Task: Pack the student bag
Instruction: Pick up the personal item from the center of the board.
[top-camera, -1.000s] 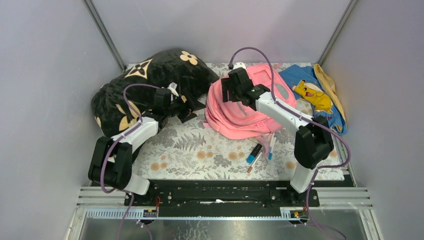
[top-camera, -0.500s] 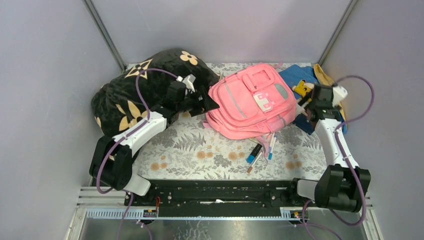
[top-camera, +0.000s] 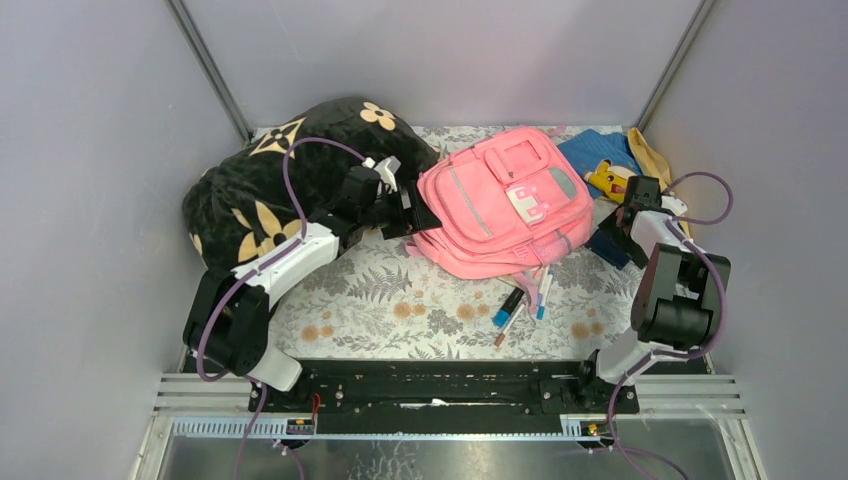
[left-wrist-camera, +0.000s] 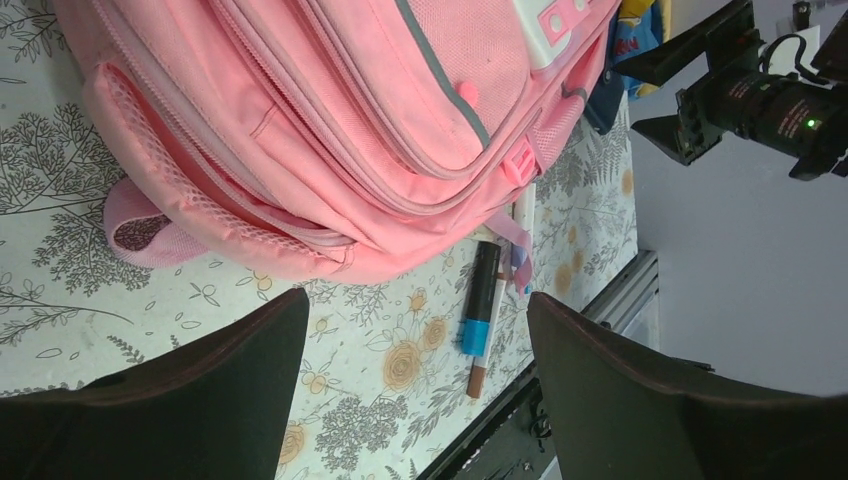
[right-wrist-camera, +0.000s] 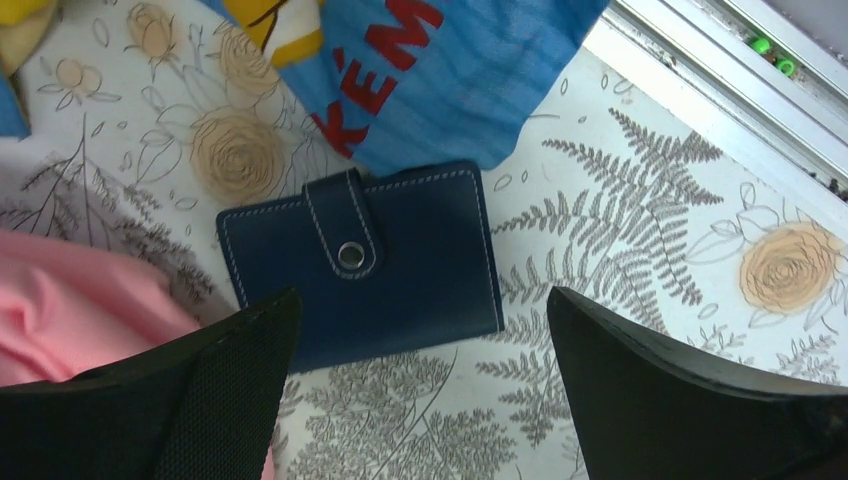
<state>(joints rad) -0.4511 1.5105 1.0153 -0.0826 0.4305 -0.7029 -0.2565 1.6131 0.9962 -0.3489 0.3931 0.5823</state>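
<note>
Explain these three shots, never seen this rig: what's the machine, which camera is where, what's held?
Two small robot arms are bolted at the table's near edge, each ending in a two-finger claw. The wide picture looks down from above and behind them. The other two come from wrist cameras, so the dark shapes at the bottom are that claw's own fingers. On the floral table cover lie a pink backpack, a black pillow with tan flowers, a blue cloth with a yellow cartoon figure, some pens and a dark blue wallet. The left claw is open beside the backpack; the right claw is open over the wallet. Neither holds anything.
</note>
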